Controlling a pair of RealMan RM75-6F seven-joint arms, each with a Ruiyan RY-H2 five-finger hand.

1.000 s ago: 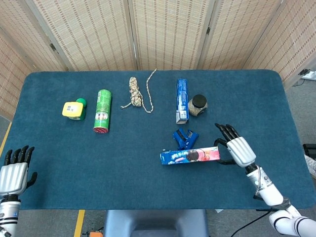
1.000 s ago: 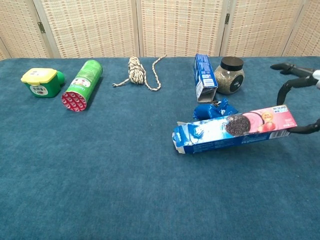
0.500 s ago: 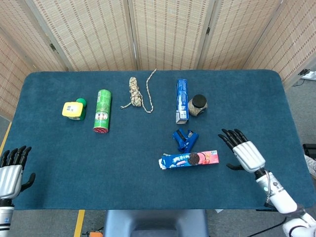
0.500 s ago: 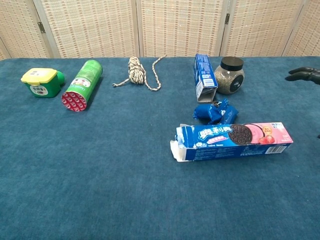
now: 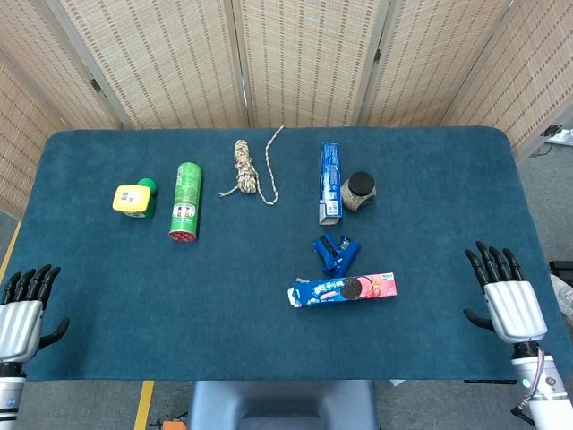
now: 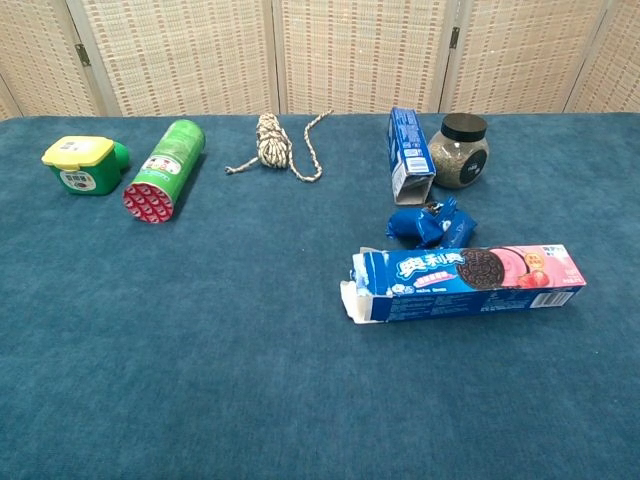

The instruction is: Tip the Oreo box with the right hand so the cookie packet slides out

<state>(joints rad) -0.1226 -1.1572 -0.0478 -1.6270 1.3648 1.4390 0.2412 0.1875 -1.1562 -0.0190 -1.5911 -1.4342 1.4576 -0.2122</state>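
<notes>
The right hand (image 5: 507,303) has pulled back to the worktop (image 5: 107,296) edge, fingers apart, empty. The Oreo box (image 6: 466,282) lies flat, open flap leftward; blue packets lie just behind it, so tipping seems finished.

Right hand (image 5: 506,300), near right corner: ribbed silver-white back plate, black fingers and black thumb, slim white wrist with a small dark fitting lower down. Left hand (image 5: 22,309), near left edge: same build, silver-white grooved back, black fingers, black thumb, white wrist partly cropped.
</notes>
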